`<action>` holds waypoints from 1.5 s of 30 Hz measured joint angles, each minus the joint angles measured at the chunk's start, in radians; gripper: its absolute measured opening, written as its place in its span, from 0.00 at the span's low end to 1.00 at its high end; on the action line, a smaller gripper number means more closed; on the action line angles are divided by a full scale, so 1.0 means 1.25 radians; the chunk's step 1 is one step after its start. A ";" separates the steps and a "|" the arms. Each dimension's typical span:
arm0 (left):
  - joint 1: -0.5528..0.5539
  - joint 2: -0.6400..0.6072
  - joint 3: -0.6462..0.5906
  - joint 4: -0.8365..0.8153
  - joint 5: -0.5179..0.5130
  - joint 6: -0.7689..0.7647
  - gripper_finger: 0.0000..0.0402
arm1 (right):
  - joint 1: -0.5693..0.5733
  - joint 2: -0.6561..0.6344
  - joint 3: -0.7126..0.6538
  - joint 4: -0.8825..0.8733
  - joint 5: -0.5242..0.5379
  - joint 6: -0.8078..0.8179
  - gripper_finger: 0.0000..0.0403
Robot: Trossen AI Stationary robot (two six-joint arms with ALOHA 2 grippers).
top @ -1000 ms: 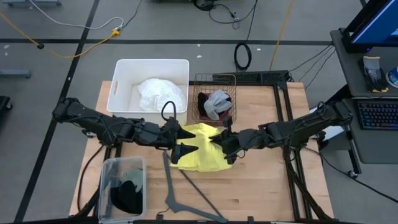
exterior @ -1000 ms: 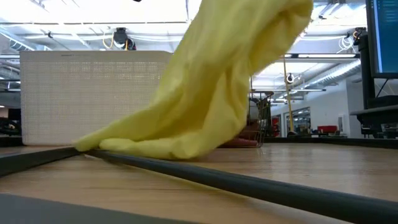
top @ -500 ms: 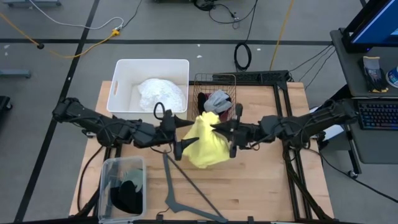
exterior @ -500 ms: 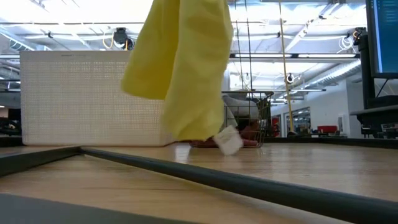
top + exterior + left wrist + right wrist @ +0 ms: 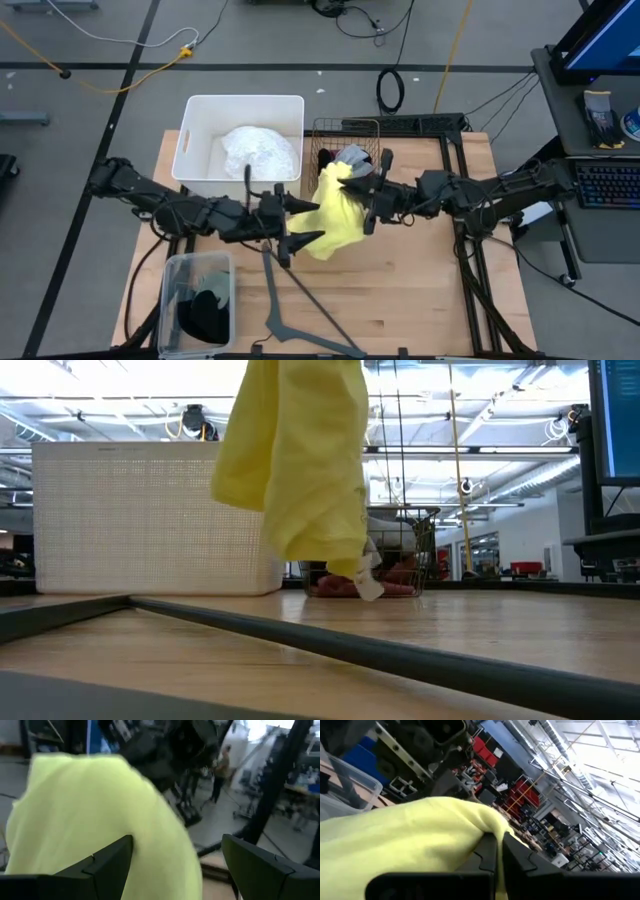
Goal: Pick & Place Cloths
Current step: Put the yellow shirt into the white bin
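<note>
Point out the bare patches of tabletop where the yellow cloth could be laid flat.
Bare wood lies on the table right of the clothes hanger, below the right gripper. Crowded: white bin, wire basket, clear bin. The yellow cloth hangs beside the open left gripper.

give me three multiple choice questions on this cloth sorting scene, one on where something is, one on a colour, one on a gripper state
1. Where does the white cloth lie?
A. in the white bin
B. in the wire basket
C. on the bare table top

2. What colour is the cloth held up in the air?
A. maroon
B. yellow
C. black

3. How does the right gripper stand?
A. open and away from any cloth
B. out of view
C. shut on the yellow cloth

Answers:
1 A, the high view shows the white heap inside the bin.
2 B, the low view shows the yellow cloth hanging clear of the table.
3 C, the right wrist view shows the fingers pinching yellow fabric, while the left gripper is open beside it.
</note>
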State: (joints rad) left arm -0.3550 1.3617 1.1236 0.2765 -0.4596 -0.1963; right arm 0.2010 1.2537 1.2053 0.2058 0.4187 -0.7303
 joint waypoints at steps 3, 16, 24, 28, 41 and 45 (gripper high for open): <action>-0.001 0.020 0.002 0.011 -0.045 0.001 0.77 | -0.003 0.000 0.001 0.002 -0.004 0.000 0.00; 0.097 0.084 0.000 0.047 -0.041 -0.010 0.77 | 0.002 0.031 0.001 0.008 -0.019 0.002 0.00; 0.132 0.086 0.000 0.076 -0.045 0.002 0.77 | 0.002 0.033 0.001 0.012 -0.018 0.008 0.00; 0.143 0.086 0.000 0.073 -0.044 -0.008 0.71 | 0.003 0.044 0.001 0.016 -0.018 0.009 0.00; 0.172 0.085 -0.001 0.100 0.084 0.013 0.05 | 0.009 0.042 0.002 0.028 -0.023 0.014 0.00; 0.160 0.076 -0.001 0.108 0.094 0.030 0.02 | 0.018 0.042 0.003 0.032 -0.021 0.008 0.02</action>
State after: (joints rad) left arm -0.1545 1.4567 1.1218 0.4109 -0.3423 -0.1587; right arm 0.2239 1.3056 1.2091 0.2456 0.3921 -0.7197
